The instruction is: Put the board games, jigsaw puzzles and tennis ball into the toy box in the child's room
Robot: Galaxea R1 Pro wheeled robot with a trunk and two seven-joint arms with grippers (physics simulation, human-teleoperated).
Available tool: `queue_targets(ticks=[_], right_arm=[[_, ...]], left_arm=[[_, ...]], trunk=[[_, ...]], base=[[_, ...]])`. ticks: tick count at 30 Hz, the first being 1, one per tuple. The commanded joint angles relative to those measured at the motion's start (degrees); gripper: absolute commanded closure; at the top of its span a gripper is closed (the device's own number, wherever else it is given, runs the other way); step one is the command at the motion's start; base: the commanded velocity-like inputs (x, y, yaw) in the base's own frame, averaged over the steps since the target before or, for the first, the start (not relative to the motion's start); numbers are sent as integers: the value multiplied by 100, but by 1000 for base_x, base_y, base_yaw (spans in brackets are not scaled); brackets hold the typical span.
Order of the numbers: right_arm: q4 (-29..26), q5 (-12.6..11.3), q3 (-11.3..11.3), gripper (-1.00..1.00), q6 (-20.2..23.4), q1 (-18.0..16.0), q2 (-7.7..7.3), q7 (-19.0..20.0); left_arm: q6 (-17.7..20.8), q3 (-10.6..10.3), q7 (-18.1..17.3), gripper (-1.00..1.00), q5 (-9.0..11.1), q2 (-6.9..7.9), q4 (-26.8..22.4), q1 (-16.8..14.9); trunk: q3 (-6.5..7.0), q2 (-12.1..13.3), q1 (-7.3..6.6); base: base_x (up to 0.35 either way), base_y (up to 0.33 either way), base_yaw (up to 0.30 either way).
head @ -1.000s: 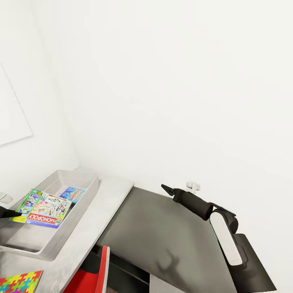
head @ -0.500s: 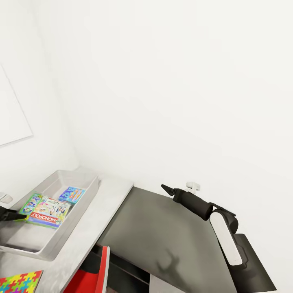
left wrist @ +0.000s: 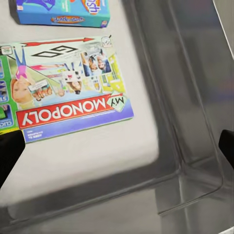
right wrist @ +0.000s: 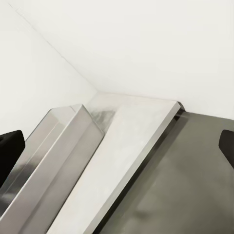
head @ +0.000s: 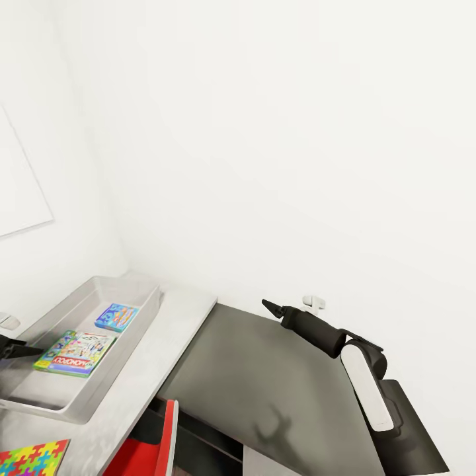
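The grey toy box (head: pixel 127 357) stands on the pale table (head: pixel 175 317) at the left. Inside it a Monopoly board game (head: pixel 75 354) lies flat on the floor, and a smaller blue game box (head: pixel 117 316) lies beyond it. My left gripper (head: pixel 12 347) hovers at the box's near-left side, open and holding nothing. The left wrist view looks down on the Monopoly game (left wrist: pixel 66 87) and the blue game box (left wrist: pixel 63 10), with the left gripper (left wrist: pixel 117 148) spread wide above the box floor. My right gripper (head: pixel 270 306) stands open over a dark surface. A colourful jigsaw puzzle (head: pixel 33 458) lies on the table's near corner.
A dark grey flat surface (head: pixel 277 383) stretches to the right of the table. A red chair (head: pixel 155 443) stands below the table's edge. White walls close in behind and to the left. The right wrist view looks along the toy box wall (right wrist: pixel 58 161) and table edge (right wrist: pixel 141 146).
The Monopoly game was tilted up in my left gripper; it has dropped and now lies flat in the toy box. The left gripper has let go and stayed over the toy box. The right arm is still.
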Motion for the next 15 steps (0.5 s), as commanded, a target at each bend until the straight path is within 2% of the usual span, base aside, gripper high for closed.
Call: queue_targets(ticks=[1,9,12,15], right_arm=[[-3,0,1,-100,20,-4,-3,12],[-10,-4,1,-100,20,0,-3,16],[-11,-8,1,-100,20,2,-3,20],[-12,-13,1,-100,20,3,-7,23]], left_arm=[[57,28,-59,-100,-59,-5,-7,-6],[64,161,-280,-100,14,3,-39,-6],[126,518,-741,-100,19,4,-47,-6],[211,874,-811,-100,22,0,-48,-6]], trunk=[[-7,-5,1],[13,-5,1],[38,-5,1],[65,-5,1]], base=[[0,0,0],[0,0,0],[0,0,0],[0,0,0]])
